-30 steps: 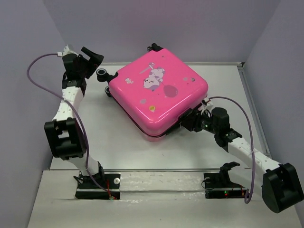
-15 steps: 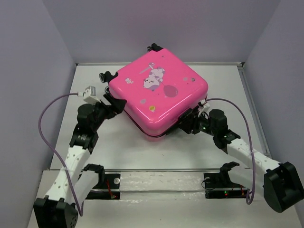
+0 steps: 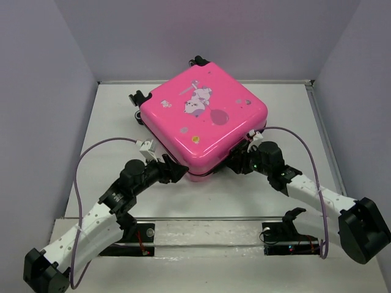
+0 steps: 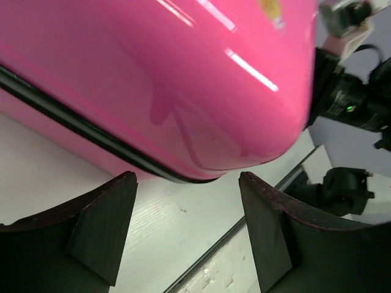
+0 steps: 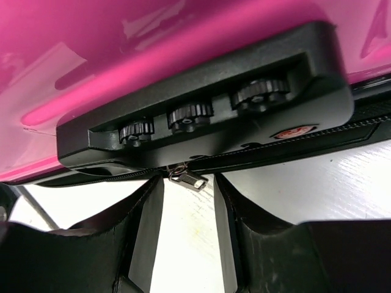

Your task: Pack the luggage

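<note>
Luggage (image 3: 204, 119) lay closed on the white table (image 3: 116, 131) inside 3 lavender walls (image 3: 214, 30); left gripper (image 4: 186, 180) gaped wide, right gripper (image 5: 187, 201) half-parted.

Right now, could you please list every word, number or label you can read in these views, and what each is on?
None can be read.
Luggage lid print: small marks above the cartoon animal, too small.
Combination lock dials: no digits legible.
Red oval badge on the lock: blurred.
</note>
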Available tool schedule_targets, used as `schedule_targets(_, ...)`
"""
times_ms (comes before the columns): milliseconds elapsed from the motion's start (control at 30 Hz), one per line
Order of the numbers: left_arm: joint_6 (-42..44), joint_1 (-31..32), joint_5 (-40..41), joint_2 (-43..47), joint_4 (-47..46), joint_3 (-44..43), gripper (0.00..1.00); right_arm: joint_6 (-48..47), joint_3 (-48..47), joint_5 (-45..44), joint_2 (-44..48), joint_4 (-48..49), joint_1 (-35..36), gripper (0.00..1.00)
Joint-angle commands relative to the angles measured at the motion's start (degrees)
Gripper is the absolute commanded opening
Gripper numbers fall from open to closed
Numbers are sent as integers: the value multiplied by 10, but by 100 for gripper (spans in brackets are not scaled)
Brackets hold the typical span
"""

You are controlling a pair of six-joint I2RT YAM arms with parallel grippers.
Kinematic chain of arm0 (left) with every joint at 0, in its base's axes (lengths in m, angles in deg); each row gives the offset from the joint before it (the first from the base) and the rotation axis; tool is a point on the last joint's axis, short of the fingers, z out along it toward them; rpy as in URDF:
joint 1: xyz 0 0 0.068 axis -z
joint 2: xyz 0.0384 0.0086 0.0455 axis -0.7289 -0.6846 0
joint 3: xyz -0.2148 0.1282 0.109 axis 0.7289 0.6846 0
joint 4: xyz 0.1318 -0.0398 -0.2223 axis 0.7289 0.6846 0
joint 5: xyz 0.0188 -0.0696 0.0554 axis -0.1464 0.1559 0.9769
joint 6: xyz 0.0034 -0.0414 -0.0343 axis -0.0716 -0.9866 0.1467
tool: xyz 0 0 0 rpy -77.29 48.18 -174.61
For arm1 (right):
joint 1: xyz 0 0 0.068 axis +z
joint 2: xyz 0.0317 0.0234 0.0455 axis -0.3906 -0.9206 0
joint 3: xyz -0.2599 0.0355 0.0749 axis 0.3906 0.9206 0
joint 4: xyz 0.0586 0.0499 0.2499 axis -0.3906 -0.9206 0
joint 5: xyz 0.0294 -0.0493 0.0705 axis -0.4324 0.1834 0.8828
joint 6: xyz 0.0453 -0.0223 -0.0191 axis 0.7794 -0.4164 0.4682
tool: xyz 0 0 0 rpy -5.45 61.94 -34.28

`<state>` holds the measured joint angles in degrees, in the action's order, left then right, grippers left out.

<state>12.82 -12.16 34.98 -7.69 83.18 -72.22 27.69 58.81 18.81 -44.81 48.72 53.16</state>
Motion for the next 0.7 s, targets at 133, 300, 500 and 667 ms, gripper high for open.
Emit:
schedule_targets(133, -12, 64, 111, -27, -50, 35, 67, -24, -21, -100, 33, 0, 33, 44)
schedule_targets(300, -16, 87, 137, -65, -69, 47, 65, -31, -31, -116, 32, 1, 49, 44)
schedule_targets(500, -13, 95, 150, -97, -102, 53, 64, -41, -43, -165, 26, -11, 73, 44)
schedule_targets(667, -5, 95, 157, -105, -107, 45, 64, -54, -47, -198, 12, -7, 74, 43)
